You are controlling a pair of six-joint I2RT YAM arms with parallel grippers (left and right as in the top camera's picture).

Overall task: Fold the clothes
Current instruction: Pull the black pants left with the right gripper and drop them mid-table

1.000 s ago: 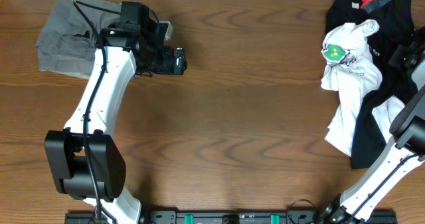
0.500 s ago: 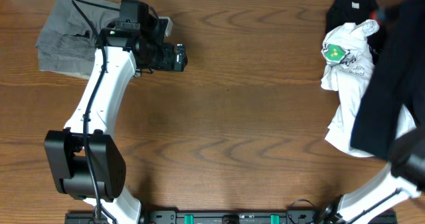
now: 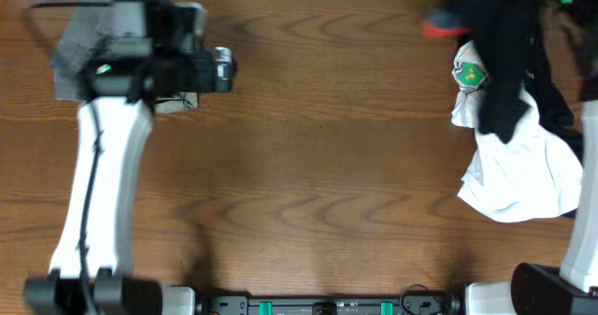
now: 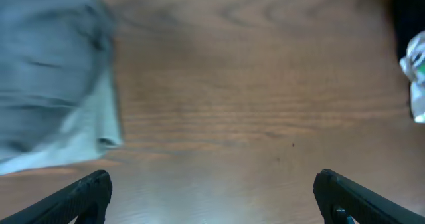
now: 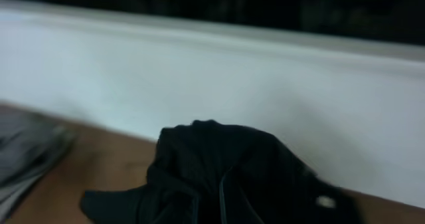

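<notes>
Found the left gripper (image 3: 227,69) swung left and toward the far edge since the earlier frames, and hung over the right border of the grey garment (image 3: 67,61) at the far left of the table (image 3: 318,165). Saw its jaws spread wide and grasping nothing, with bare wood between the two fingertips in the left wrist view (grey cloth blurred off to the left there). Noted the grey garment lying flat on the wood, partly hidden under the arm from overhead.

Farther right, found the black trousers (image 3: 500,53) hoisted off the heap where they had lain a second before. Saw them hanging as a dark blur above the far right of the table, with a red-orange streak (image 3: 439,23) at their left edge. Saw more of the white T-shirt (image 3: 523,170) uncovered beneath them, crumpled on the wood at the right, with a green mark (image 3: 470,73) near its far left corner.

Took the right gripper for clenched on the trousers, though its fingers could not be seen. Found only bunched black cloth low in the right wrist view, with a pale wall (image 5: 265,84) behind it.
</notes>
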